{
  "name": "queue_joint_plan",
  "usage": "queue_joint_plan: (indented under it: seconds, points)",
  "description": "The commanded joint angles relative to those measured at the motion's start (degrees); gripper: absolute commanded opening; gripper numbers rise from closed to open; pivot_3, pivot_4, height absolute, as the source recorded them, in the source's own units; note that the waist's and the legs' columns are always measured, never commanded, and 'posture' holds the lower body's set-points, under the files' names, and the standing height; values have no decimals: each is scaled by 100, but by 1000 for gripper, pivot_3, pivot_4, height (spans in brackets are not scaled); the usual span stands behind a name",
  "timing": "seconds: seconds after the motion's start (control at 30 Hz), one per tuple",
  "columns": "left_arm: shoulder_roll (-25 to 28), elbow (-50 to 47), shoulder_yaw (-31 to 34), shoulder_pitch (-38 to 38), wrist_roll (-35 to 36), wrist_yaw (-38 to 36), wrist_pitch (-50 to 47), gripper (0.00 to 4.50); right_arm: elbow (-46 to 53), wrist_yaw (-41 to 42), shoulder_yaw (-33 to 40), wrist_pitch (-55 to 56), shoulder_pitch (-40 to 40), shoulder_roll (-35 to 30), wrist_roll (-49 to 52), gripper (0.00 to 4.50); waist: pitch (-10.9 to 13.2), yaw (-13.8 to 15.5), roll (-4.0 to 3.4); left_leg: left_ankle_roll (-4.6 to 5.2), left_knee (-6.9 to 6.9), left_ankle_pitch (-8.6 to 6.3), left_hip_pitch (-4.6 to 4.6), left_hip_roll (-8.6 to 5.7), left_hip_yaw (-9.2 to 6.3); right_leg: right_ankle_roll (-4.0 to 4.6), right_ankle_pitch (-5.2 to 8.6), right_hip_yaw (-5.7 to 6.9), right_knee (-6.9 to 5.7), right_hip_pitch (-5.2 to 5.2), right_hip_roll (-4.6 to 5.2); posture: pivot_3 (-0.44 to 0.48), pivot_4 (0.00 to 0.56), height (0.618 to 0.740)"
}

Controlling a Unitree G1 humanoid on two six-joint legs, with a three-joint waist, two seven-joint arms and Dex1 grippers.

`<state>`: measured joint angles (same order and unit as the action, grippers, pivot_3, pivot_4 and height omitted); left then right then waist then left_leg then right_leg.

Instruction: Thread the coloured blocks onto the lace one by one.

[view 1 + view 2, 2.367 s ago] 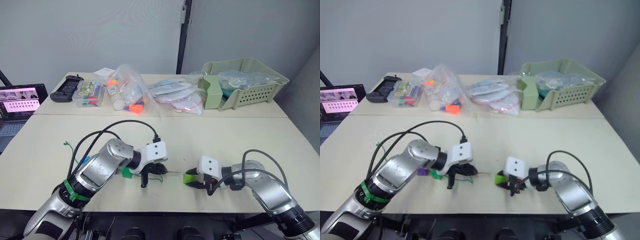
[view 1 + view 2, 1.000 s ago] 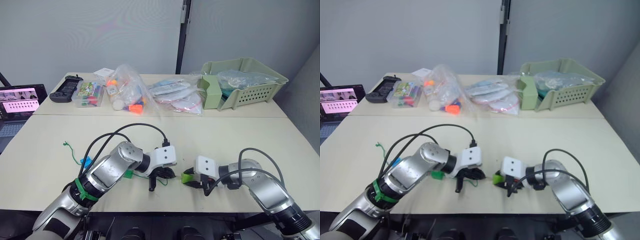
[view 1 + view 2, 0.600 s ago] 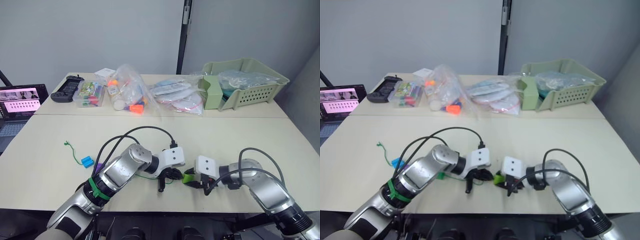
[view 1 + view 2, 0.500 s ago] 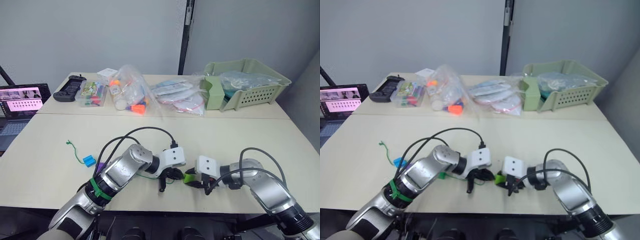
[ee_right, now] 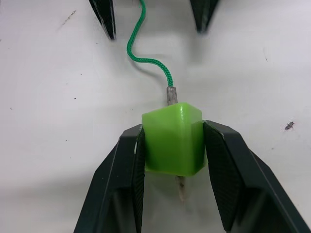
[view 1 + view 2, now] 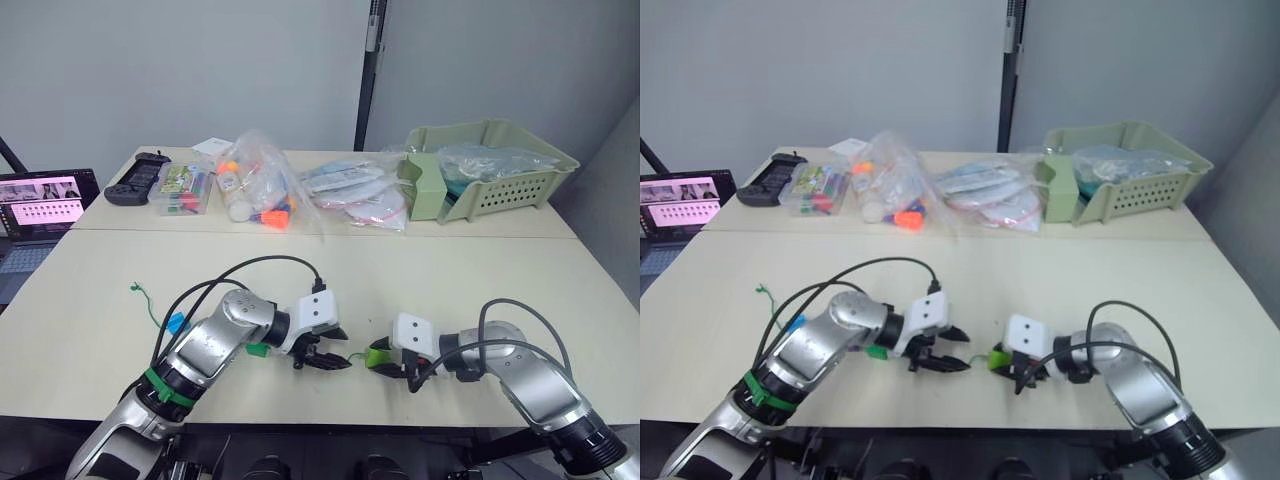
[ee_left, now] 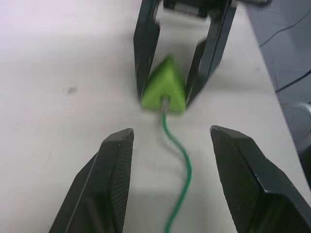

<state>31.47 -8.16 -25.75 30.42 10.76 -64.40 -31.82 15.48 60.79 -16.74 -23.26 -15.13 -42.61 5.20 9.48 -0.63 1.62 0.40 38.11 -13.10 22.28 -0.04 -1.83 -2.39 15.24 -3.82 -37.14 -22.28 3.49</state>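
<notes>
Light green block [image 5: 173,137], lace [image 5: 146,53] threaded through

It looks like a lab or office: plain grey walls, pale bench [image 6: 470,270], open laptop [image 6: 38,205] at left edge, green storage basket [image 6: 500,190] upper right.

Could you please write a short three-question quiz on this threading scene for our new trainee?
1. True or false: the right tool is shut on the light green block.
2. Where is the stiff tip of the lace? A) short of the block B) poking out of the block's far side C) in the left tool
3. Fill in: the left tool is ____, with the lace lying between its fingers.

Key: 1 true; 2 B; 3 open.
</notes>
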Motion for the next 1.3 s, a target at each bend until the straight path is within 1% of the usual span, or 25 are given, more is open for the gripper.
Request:
queue_joint_plan:
  seconds: [0.03, 0.23, 0.33, 0.37, 0.43, 0.47, 0.53, 0.77, 0.93, 1.03, 1.13, 1.3]
  points:
    - [-73, 15, 100, -128, 22, 59, 233, 2664, -20, 59, -6, -53, 214, -182, -40, 1296, 0, 10, 0, 0, 0, 0, 1, 0, 1, -2, -1, 0, 2, 0, 1, 0, 150, 740]
    - [-428, 445, -37, -192, -173, 263, 449, 2664, 13, 65, 19, -79, 227, -239, -8, 1296, 0, 32, 0, 0, 0, 0, 7, -3, 3, -6, -3, -1, 9, 0, 6, 0, 150, 740]
    - [-632, 629, -121, -211, -272, 341, 550, 1824, 52, 61, 20, -114, 230, -252, 9, 1296, 0, 38, 0, 0, 0, 0, 6, -4, 6, -6, -3, -1, 9, 0, 5, 0, 150, 740]
    - [-683, 654, -135, -222, -277, 349, 566, 1413, 56, 58, 18, -121, 229, -254, 10, 1296, 0, 39, 0, 0, 0, 0, 6, -3, 6, -6, -3, 0, 9, 0, 5, 0, 150, 740]
    - [-732, 674, -133, -233, -302, 353, 611, 861, 60, 55, 11, -129, 229, -257, 9, 1296, 0, 41, 0, 0, 0, 0, 6, -4, 7, -7, -3, -1, 10, 1, 5, 0, 150, 740]
    - [-743, 681, -122, -236, -313, 351, 635, 411, 62, 52, 9, -131, 230, -257, 7, 1296, 0, 41, 0, 0, 0, 0, 7, -3, 7, -7, -3, -1, 11, 0, 5, 0, 150, 740]
    - [-743, 681, -104, -240, -327, 338, 678, 22, 69, 50, 8, -137, 232, -257, 7, 1296, 0, 37, 0, 0, 0, 0, 6, -3, 7, -7, -3, 0, 10, 0, 5, 0, 150, 740]
    - [-693, 576, -91, -166, -329, 239, 777, 0, 70, 33, -25, -132, 251, -251, -26, 1296, 0, 35, 0, 0, 0, 0, 6, -3, 6, -7, -3, 0, 10, 0, 4, 0, 150, 740]
    - [-672, 478, -236, 1, -480, 184, 696, 0, 70, 31, -49, -143, 230, -238, -37, 1296, 0, 34, 0, 0, 0, 0, 7, -3, 8, -7, -3, 0, 10, 0, 4, 0, 150, 740]
    - [-726, 447, -332, 74, -500, 190, 592, 0, 68, 24, -63, -153, 217, -232, -49, 1296, 0, 31, 0, 0, 0, 0, 7, -3, 9, -7, -3, 0, 11, 0, 4, 0, 150, 740]
    - [-934, 449, -447, 198, -509, 219, 524, 0, 84, 20, -78, -171, 208, -228, -56, 1296, 0, 34, 1, 0, 0, 0, 7, -4, 11, -7, -3, 0, 11, 0, 3, 0, 150, 740]
    - [-1127, 481, -578, 277, -583, 290, 433, 0, 115, 10, -106, -196, 215, -223, -67, 1296, 0, 16, 0, 1, 0, -1, 7, -4, 11, -7, -3, 0, 11, 0, -2, 0, 150, 740]
